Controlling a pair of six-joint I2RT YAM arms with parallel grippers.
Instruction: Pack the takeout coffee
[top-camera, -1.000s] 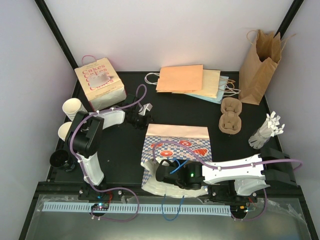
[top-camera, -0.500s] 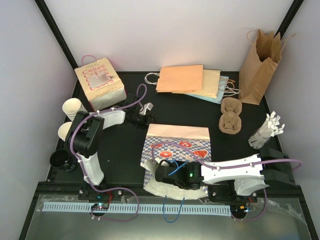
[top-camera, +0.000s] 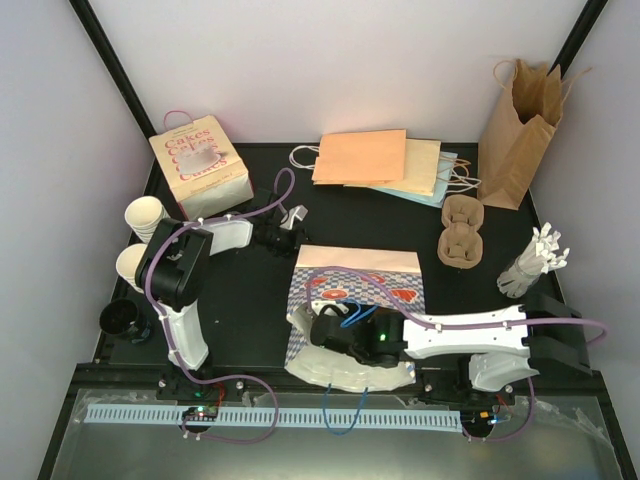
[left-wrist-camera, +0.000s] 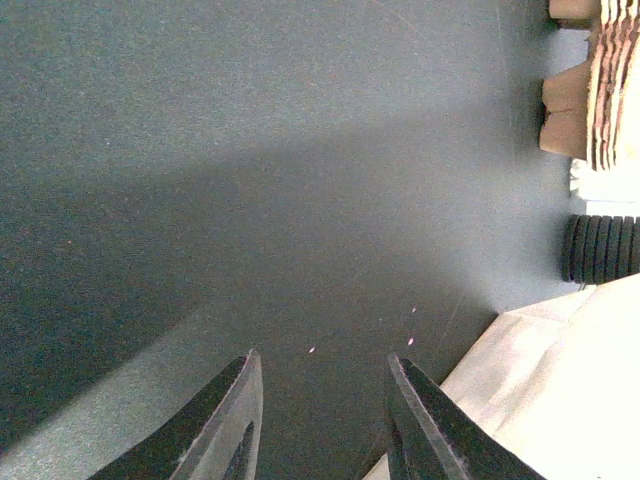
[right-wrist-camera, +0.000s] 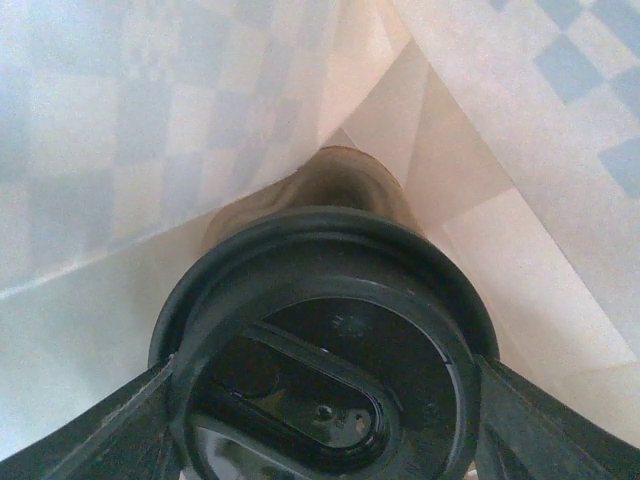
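White shells over black joints; purple cables (top-camera: 150, 275) loop along the left arm (top-camera: 185, 330) and right arm (top-camera: 470, 338), the right also showing a blue wire (top-camera: 352, 312) and green light (top-camera: 385, 350). The left pincer (left-wrist-camera: 320, 360) is dark grey.

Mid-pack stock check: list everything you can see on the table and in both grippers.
cups: two, cream-white, table's left edge
spare lid: at least one, black, near left corner
lidded cup: one, black lid, inside checked bag
checked bag: one, blue-white with red prints, lying centre
cake box: one, cream, back left
flat bags: several, orange, cream, blue, back centre
standing bag: one, brown, back right
cup carrier: one, brown, right
sticks: bundle, white, right edge
table: one, black
left gripper: open, empty, above table
right gripper: holding lidded cup
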